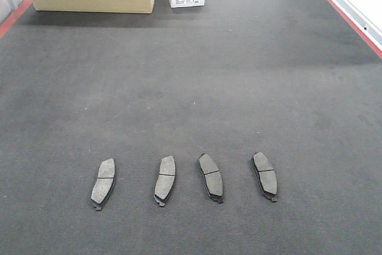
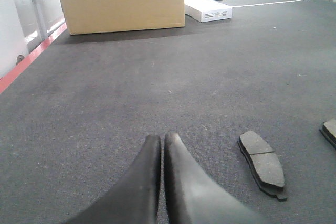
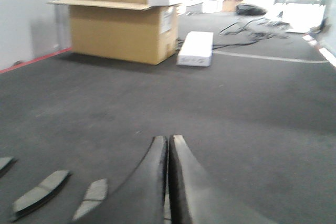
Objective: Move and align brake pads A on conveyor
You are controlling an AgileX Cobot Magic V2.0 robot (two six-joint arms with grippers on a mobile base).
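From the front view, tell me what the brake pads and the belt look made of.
Brake pads: matte grey, speckled friction compound on a darker, probably metal, backing plate. Conveyor: dark charcoal felt-like fabric, with a fine woven texture and no shine.

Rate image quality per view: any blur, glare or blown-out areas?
Front view: sharp and evenly lit; the four brake pads cast only thin shadows on the belt. Left wrist view: mostly crisp, though the shut left gripper looks soft up close. Right wrist view: blurred throughout, the windows behind blown out white, the right gripper and nearby pads smeared.
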